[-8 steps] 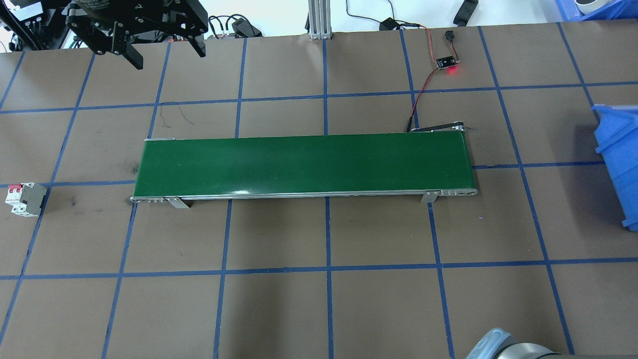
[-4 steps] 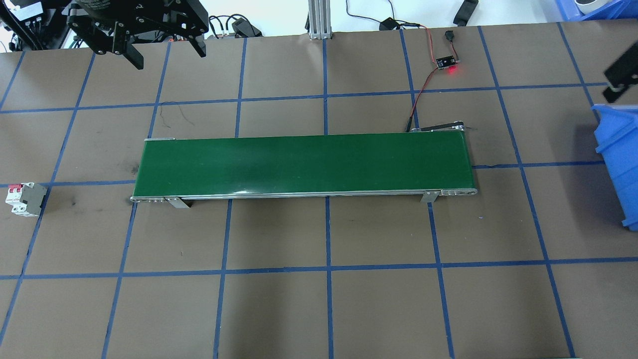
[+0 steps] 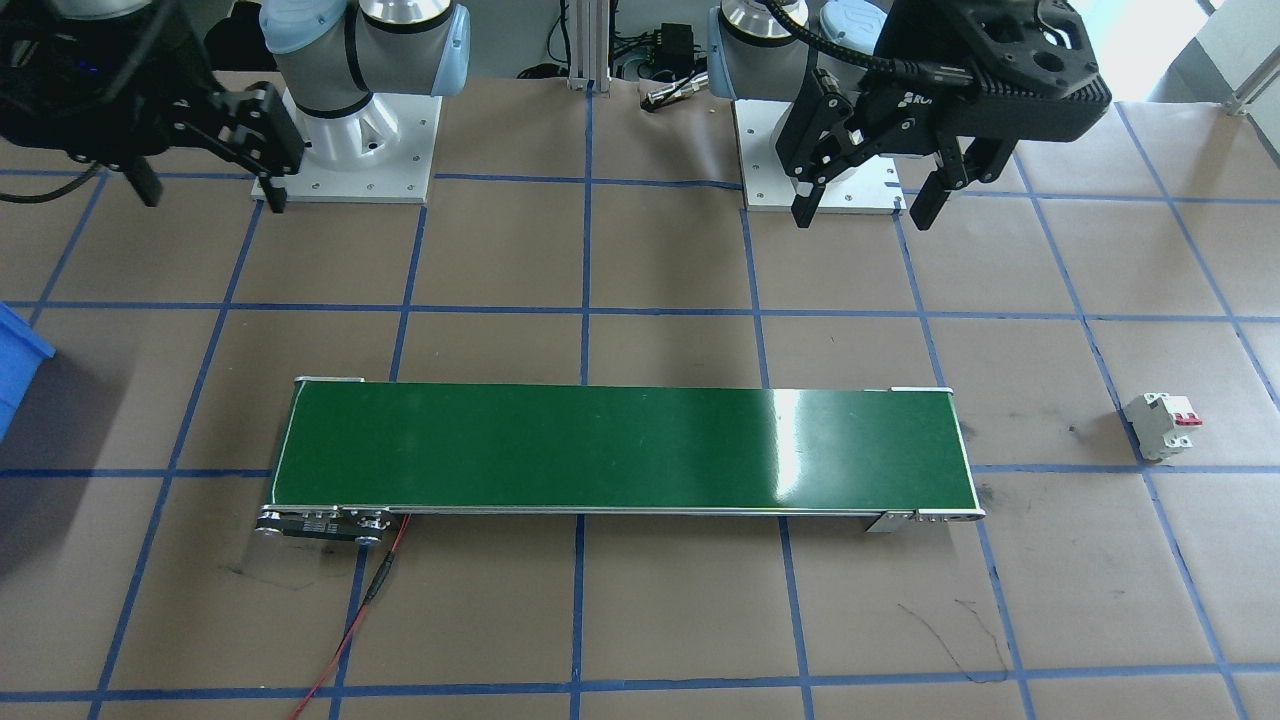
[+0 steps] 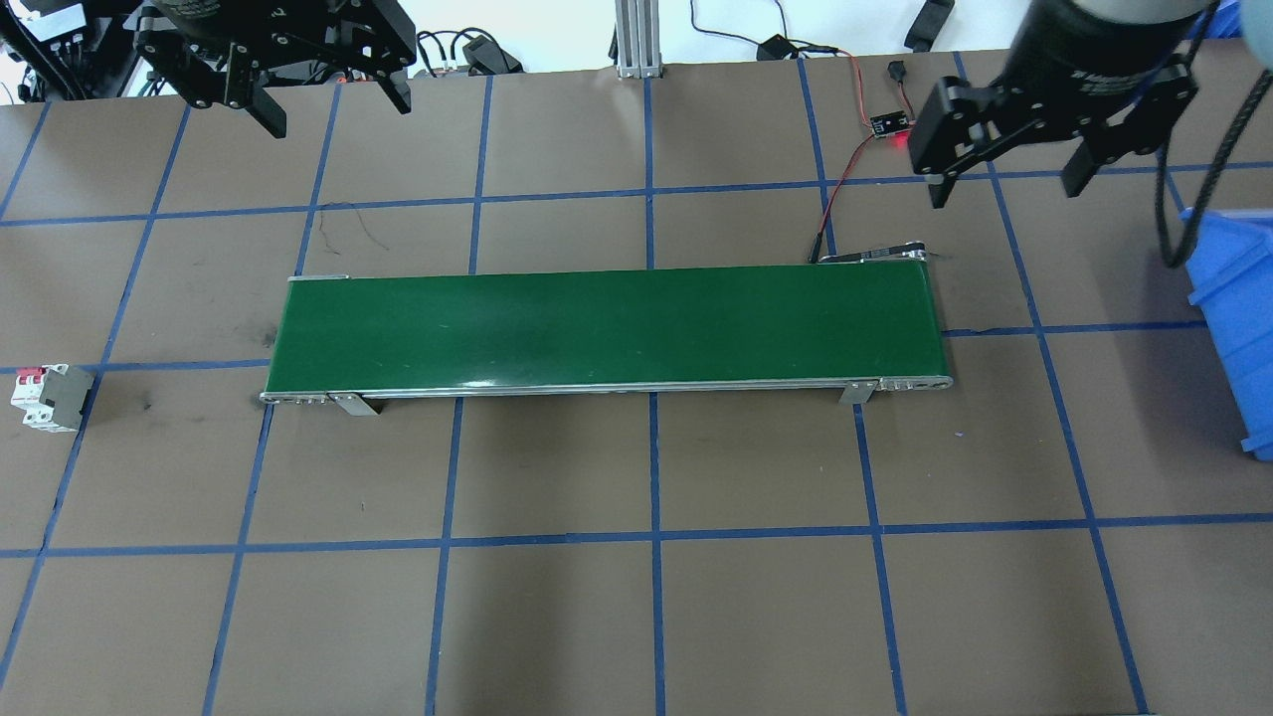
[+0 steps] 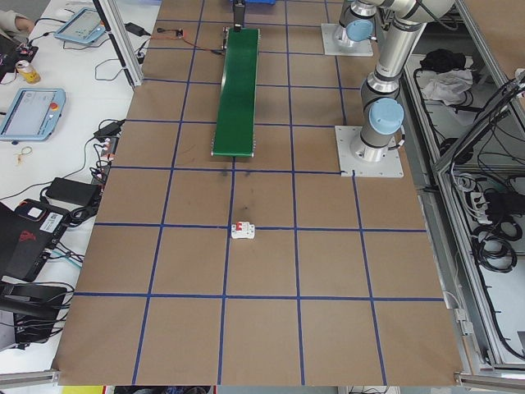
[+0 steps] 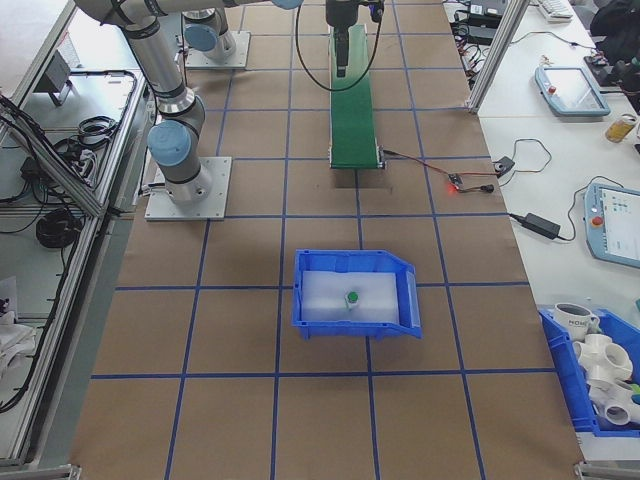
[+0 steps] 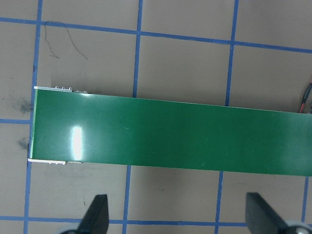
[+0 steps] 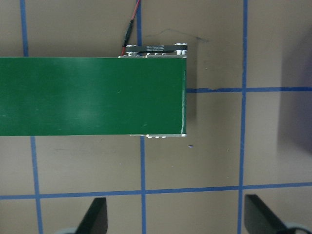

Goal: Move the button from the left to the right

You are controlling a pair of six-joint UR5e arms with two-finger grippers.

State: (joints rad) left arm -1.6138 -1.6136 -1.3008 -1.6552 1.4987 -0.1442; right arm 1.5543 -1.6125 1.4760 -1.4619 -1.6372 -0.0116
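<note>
inside the blue bin (image 6: pixel 355 292) on the robot's right sits the green button (image 6: pixel 352 298), so it looks moved already. both the left end effector (image 4: pixel 326 99) and right end effector (image 4: pixel 1006 171) hang wide open, holding nothing, above the conveyor belt (image 4: pixel 607 331).

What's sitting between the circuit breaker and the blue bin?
The green conveyor belt lies between the circuit breaker and the blue bin, per the overhead view.

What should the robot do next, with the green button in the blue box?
Probably just park both arms. The button already lies in the blue box on the robot's right, the belt is bare, and the left fingers and right fingers are open and hold nothing.
</note>
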